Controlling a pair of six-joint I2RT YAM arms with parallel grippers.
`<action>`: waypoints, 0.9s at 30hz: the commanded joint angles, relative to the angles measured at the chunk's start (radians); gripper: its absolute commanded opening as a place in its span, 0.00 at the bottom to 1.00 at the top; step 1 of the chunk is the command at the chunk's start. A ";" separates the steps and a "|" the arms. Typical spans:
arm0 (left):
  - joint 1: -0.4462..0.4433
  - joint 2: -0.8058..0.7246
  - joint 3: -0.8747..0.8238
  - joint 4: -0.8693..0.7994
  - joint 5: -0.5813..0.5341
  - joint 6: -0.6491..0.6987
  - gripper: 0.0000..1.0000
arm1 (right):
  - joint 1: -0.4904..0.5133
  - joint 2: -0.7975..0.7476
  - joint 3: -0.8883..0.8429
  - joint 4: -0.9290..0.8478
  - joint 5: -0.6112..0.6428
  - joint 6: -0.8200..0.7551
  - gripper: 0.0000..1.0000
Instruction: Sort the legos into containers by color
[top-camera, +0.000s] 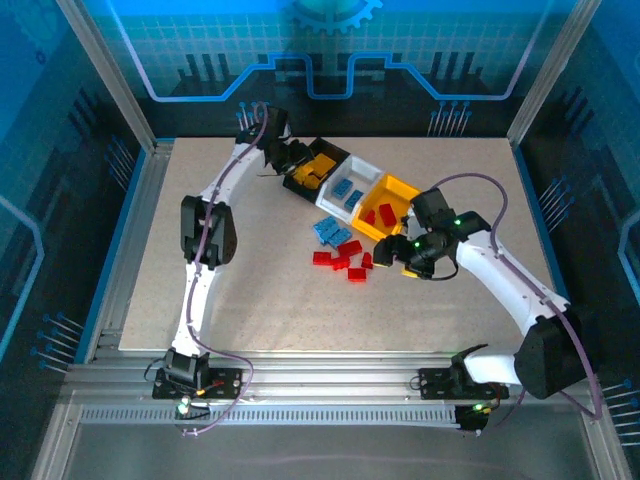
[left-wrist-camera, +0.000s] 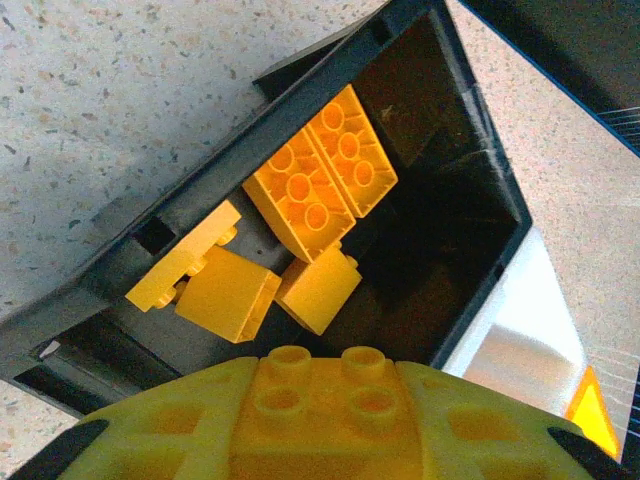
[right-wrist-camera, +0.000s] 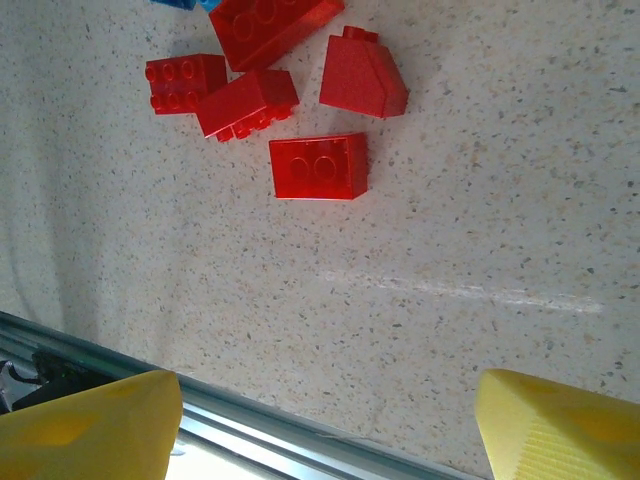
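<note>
You see the left gripper (left-wrist-camera: 320, 440) clamped on an orange-yellow brick (left-wrist-camera: 320, 395) over the black bin (left-wrist-camera: 200, 185), the right gripper (right-wrist-camera: 325, 425) spread apart near loose red bricks (right-wrist-camera: 318, 166).

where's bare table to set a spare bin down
Widest bare table: the near strip between the left arm and the red legos. Also free: the far right corner past the yellow bin. Crowded: the middle, where black bin, white bin and yellow bin line up with blue legos, the red ones and the right gripper just in front.

White arms (top-camera: 195, 300), black joints (top-camera: 208, 232), purple cables (top-camera: 480, 177), yellow fingers (right-wrist-camera: 90, 425).
</note>
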 joint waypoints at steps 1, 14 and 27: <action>0.006 0.015 0.043 -0.015 0.019 -0.026 0.36 | -0.022 -0.020 -0.007 -0.032 -0.018 -0.019 0.79; 0.008 -0.049 0.032 -0.105 0.013 0.038 0.59 | -0.027 0.016 0.023 -0.006 -0.034 -0.032 0.79; -0.079 -0.572 -0.541 -0.129 -0.080 0.135 0.61 | -0.019 0.093 0.032 0.003 -0.030 -0.109 0.77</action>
